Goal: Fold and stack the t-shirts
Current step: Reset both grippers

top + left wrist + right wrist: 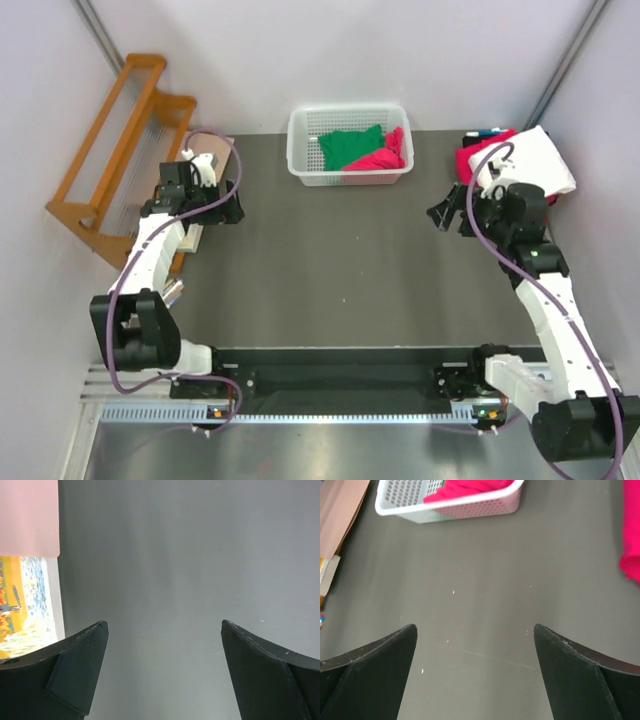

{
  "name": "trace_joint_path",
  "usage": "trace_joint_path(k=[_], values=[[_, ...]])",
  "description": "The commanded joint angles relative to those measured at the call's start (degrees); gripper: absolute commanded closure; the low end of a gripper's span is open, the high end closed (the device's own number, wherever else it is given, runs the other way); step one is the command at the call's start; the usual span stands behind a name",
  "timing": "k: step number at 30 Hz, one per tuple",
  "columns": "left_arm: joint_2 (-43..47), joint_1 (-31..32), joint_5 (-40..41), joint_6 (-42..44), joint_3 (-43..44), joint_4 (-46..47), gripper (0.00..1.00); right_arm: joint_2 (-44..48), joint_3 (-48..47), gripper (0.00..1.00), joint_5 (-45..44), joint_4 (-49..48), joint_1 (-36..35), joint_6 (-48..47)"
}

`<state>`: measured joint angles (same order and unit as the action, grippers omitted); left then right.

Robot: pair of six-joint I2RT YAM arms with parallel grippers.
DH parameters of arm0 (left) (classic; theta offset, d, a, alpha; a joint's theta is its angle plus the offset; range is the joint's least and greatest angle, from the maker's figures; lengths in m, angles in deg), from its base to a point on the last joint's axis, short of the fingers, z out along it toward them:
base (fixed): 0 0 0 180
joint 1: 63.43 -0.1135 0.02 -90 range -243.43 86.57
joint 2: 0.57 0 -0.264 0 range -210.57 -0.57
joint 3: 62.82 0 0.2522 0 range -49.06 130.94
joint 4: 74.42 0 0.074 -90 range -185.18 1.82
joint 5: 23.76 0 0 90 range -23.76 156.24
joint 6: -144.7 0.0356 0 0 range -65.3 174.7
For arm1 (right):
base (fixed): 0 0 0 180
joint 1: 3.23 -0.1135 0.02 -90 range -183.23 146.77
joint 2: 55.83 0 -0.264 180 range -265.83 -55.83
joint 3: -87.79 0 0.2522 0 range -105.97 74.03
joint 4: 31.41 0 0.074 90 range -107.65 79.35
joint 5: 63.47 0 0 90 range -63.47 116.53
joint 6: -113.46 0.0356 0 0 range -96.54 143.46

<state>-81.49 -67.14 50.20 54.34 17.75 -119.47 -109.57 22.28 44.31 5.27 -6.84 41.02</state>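
A green t-shirt point(350, 147) and a crimson-pink t-shirt point(382, 157) lie crumpled in the white lattice basket point(300, 130) at the back centre. A folded white t-shirt point(540, 150) lies on a crimson-pink one point(472, 160) at the back right. My left gripper point(236, 208) is open and empty over bare table at the left. My right gripper point(440, 217) is open and empty just left of the back-right stack. The right wrist view shows the basket point(470, 507) with pink cloth point(465, 490) and a pink edge point(631, 540) at the right.
A wooden rack point(115, 140) leans at the left wall. Flat cardboard and a printed sheet point(25, 605) lie at the table's left edge by my left arm. The dark table point(330, 270) spreads between the arms.
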Motion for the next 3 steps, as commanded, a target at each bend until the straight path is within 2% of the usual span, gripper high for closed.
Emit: trace_joint_path(k=[1, 3], values=[[-2.1, -0.5, -0.9, -0.5, -4.2, 10.9, 0.01, 0.4, -2.8, 0.00, -4.9, -4.9, -0.3, -1.5], [-4.1, -0.6, 0.5, -1.4, -4.8, 12.6, 0.01, 0.2, -2.6, 0.00, -9.4, -6.1, -0.2, -1.7]])
